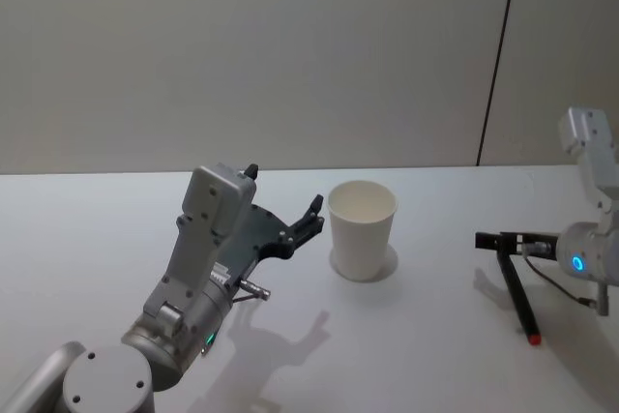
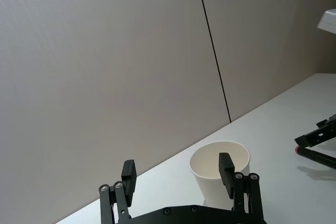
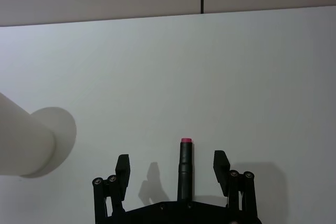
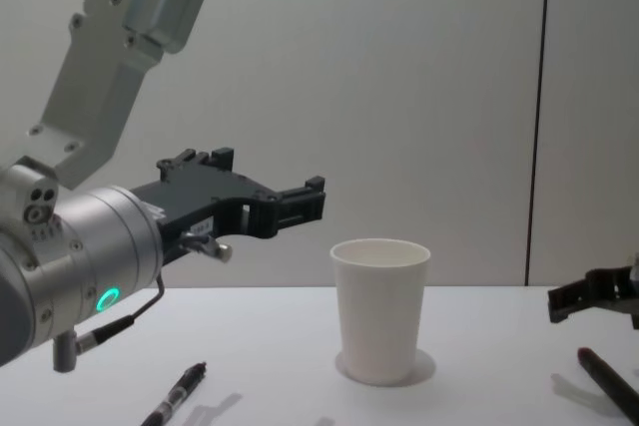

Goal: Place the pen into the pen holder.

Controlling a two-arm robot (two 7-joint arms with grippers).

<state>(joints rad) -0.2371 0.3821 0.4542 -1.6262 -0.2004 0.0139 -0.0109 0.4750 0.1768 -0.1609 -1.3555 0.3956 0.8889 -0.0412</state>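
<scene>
Head view has the white paper cup standing upright on the table. The left claw hangs in the air just beside the cup, on the cup's left, tips aimed past it. Left wrist view shows this claw spread wide with nothing between its fingers, and the cup just beyond them, apart from both. In the chest view it sits a little above the cup's rim.

Well to the right of the cup, the right claw is low over the black pen, whose red end points toward the robot. Right wrist view shows that claw wide apart with the pen running between its fingers, touching neither.

Chest view has a second pen lying on the table left of the cup, nearer the robot.
</scene>
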